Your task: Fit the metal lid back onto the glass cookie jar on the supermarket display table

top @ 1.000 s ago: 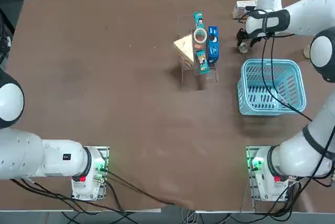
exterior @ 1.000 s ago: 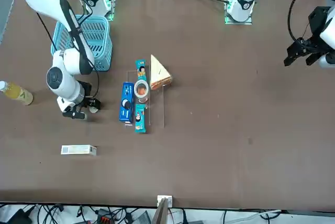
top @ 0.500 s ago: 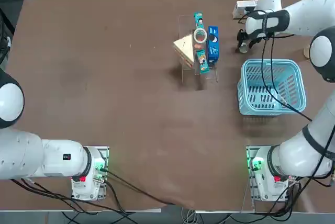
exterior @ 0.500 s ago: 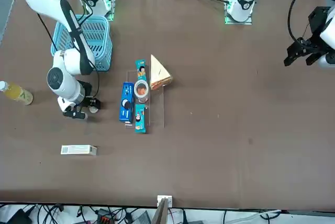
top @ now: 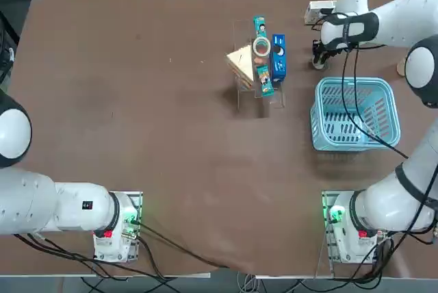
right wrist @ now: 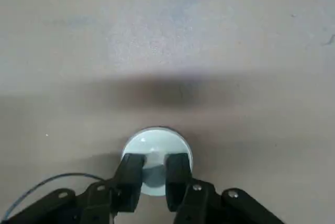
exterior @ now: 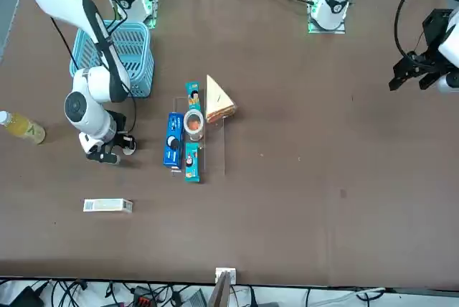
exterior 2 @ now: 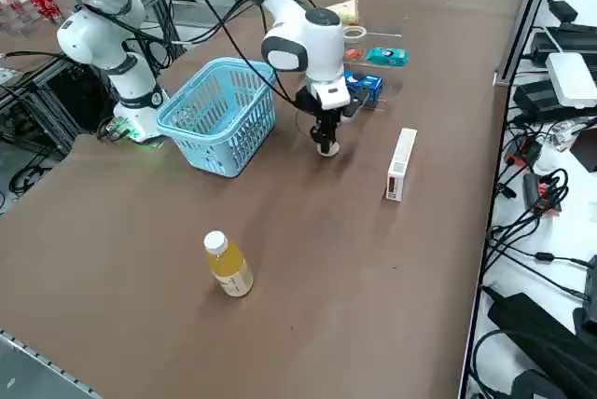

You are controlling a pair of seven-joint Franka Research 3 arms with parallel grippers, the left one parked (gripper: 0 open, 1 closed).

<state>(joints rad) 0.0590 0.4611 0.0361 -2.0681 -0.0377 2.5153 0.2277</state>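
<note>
Top view: right gripper [top: 319, 61] is down at the supermarket display table [top: 137, 115], just beyond the far edge of the blue basket [top: 354, 113]; the metal lid [top: 319, 65] shows only as a pale spot under the fingers. The glass cookie jar [top: 261, 47] stands well off toward the table's middle from the gripper, mouth open, w/ a blue box [top: 278, 57] on its gripper side, teal packs [top: 261, 54] in line w/ it and a sandwich wedge [top: 240, 62] past it. White carton [top: 319, 11] lies farther out from the gripper. Front view: gripper [exterior: 117, 155] low on the tabletop, lid [exterior: 128, 148] a small pale disc at the fingertips; jar [exterior: 193, 125] apart from it w/ the blue box [exterior: 173, 149] between them; basket [exterior: 118, 57] behind the gripper, juice bottle [exterior: 21, 127] lying out on the far side from the jar. Right side view: gripper [exterior 2: 326, 141] points straight down, tips at the lid [exterior 2: 326, 148] on the table, between basket [exterior 2: 224, 115] and carton [exterior 2: 400, 165]. Wrist view: both fingers [right wrist: 178, 170] sit close together over the near half of the lid [right wrist: 156, 147], which lies flat on the table; narrow gap between them, whether they actually clamp the lid I can't tell.
</note>
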